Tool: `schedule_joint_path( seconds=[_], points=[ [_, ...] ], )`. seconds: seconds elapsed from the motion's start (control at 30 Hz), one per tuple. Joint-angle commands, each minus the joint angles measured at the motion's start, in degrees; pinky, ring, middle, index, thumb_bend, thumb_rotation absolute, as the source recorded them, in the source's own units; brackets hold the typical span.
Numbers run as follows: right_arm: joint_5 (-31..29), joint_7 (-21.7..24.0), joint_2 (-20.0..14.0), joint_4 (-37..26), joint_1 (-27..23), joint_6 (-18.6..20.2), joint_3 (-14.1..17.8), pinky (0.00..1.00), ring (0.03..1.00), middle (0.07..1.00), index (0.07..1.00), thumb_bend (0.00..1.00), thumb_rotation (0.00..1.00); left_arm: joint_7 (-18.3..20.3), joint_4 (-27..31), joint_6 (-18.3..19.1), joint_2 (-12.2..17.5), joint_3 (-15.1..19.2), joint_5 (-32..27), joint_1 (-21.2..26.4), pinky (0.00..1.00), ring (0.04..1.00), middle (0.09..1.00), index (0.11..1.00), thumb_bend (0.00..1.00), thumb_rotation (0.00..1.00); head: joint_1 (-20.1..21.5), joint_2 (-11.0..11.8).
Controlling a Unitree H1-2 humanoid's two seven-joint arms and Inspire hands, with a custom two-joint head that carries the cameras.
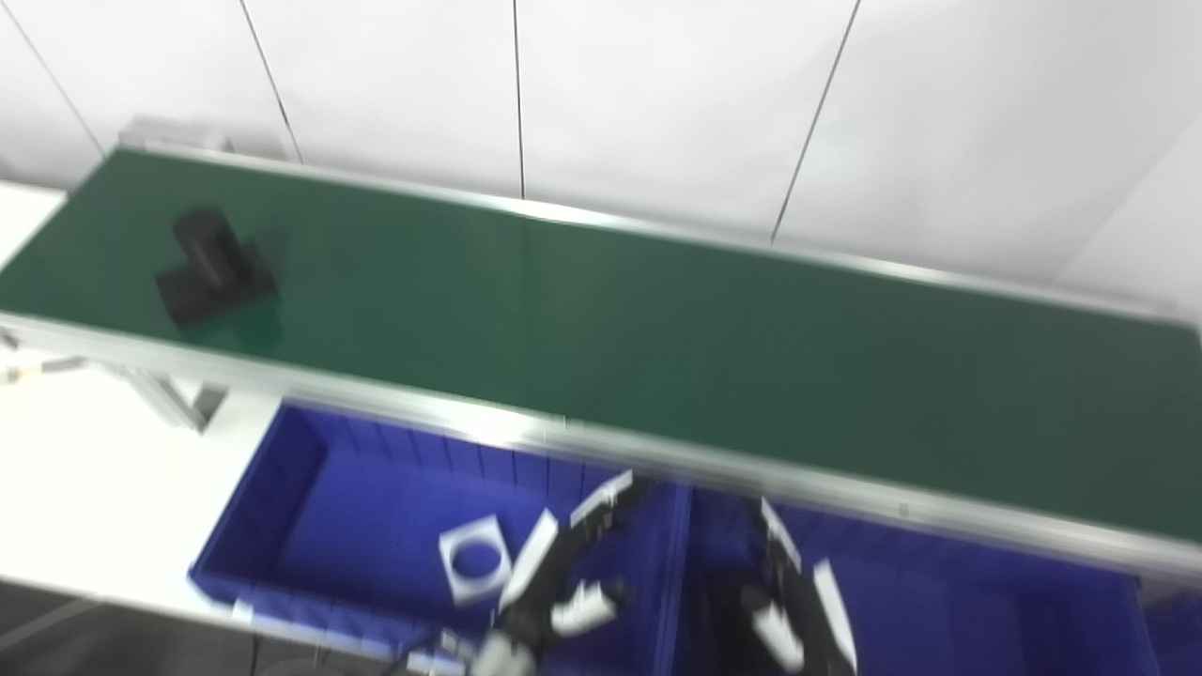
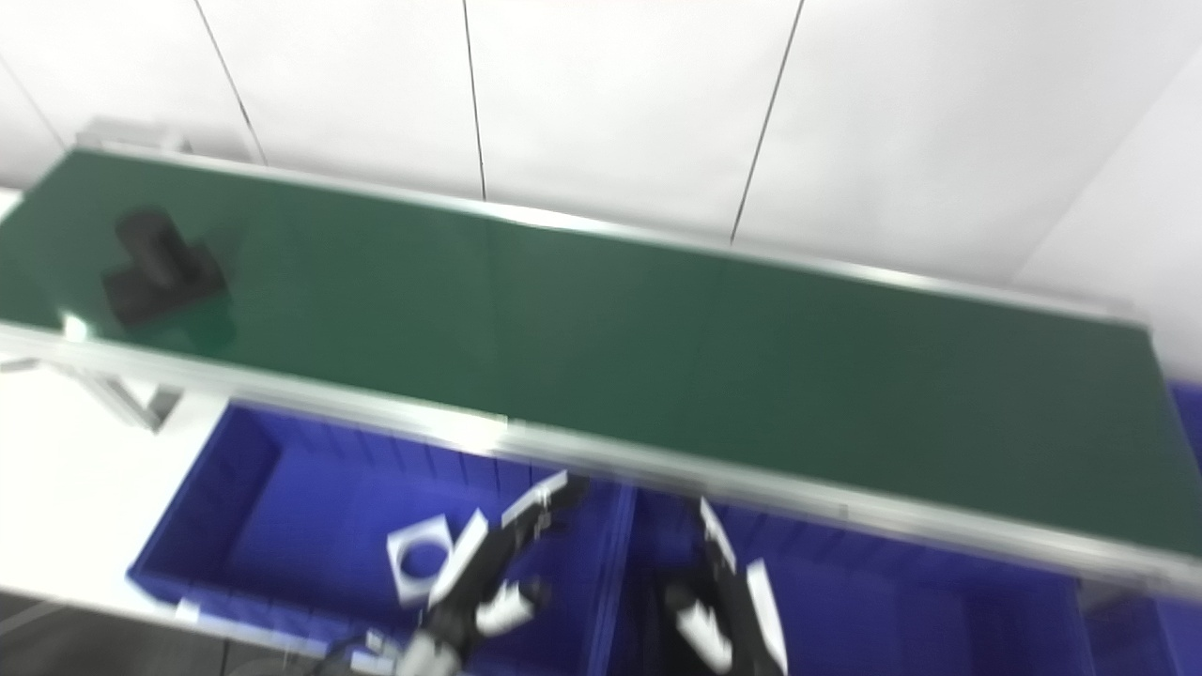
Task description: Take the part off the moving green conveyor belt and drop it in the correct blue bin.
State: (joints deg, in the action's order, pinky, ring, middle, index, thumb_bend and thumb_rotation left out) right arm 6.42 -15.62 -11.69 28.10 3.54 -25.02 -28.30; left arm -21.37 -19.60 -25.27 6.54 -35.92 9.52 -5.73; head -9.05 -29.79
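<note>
Left eye view: I see the black part on the green conveyor belt, far up-left of my left hand. That hand hangs over the left blue bin, fingers spread, holding nothing; a white square ring lies just left of it.

Right eye view: my right hand sits over the right blue bin, fingers apart, blurred.

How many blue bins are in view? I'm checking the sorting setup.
At least 3: the left bin under the belt's near edge, the right bin beside it, and more blue bin partly in view at the far right edge; more may lie off-frame.
</note>
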Motion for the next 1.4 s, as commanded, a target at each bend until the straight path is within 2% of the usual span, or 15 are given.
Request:
schedule_joint_path(
  seconds=[0.0,0.1,0.33,0.4,0.67,1.17,1.37],
  points=[
    [-0.2,-1.2,-0.3,-0.8,-0.8,-1.9,-0.1,0.88,0.962,0.969,0.95,1.0,1.0,-2.1,0.3,-1.7,0.3,-0.8,0.8,1.5,0.78,0.864,0.874,0.864,1.0,0.99,-0.2,0.1],
    [-0.2,-1.4,-0.5,-0.4,-0.9,-1.9,-0.4,0.87,0.957,0.969,0.949,1.0,1.0,-3.9,-0.3,-1.7,0.7,-2.3,1.0,2.3,0.78,0.863,0.873,0.864,1.0,0.99,-0.4,0.4],
    [-0.4,-1.8,-0.4,0.5,-1.3,-1.9,-0.6,0.87,0.95,0.967,0.949,1.0,1.0,-5.4,-1.5,-1.7,1.1,-3.9,0.1,3.1,0.78,0.858,0.866,0.858,1.0,0.98,-0.4,1.4],
    [-0.4,-2.1,-0.3,0.8,-1.4,-1.9,-0.8,0.86,0.948,0.964,0.951,1.0,1.0,-5.7,-1.8,-1.7,1.0,-4.1,0.0,3.2,0.78,0.857,0.864,0.858,1.0,0.97,-0.7,2.6],
    [-0.6,-2.5,-0.4,2.2,-1.8,-1.9,-1.2,0.85,0.956,0.959,0.948,1.0,1.0,-7.5,-3.3,-1.7,1.1,-5.4,0.4,3.9,0.77,0.847,0.851,0.85,1.0,0.98,-1.5,4.5],
    [-1.0,-2.7,-0.5,3.5,-2.2,-1.9,-1.4,0.82,0.946,0.959,0.945,1.0,1.0,-9.2,-4.7,-1.7,1.0,-6.9,0.1,4.7,0.75,0.836,0.847,0.836,1.0,0.98,-2.4,6.1],
    [-0.8,-3.0,-0.9,3.5,-2.4,-1.9,-1.9,0.85,0.947,0.968,0.951,1.0,1.0,-10.0,-4.8,-1.7,1.3,-7.6,0.6,5.1,0.73,0.83,0.847,0.834,1.0,0.98,-2.3,5.3]
  ],
)
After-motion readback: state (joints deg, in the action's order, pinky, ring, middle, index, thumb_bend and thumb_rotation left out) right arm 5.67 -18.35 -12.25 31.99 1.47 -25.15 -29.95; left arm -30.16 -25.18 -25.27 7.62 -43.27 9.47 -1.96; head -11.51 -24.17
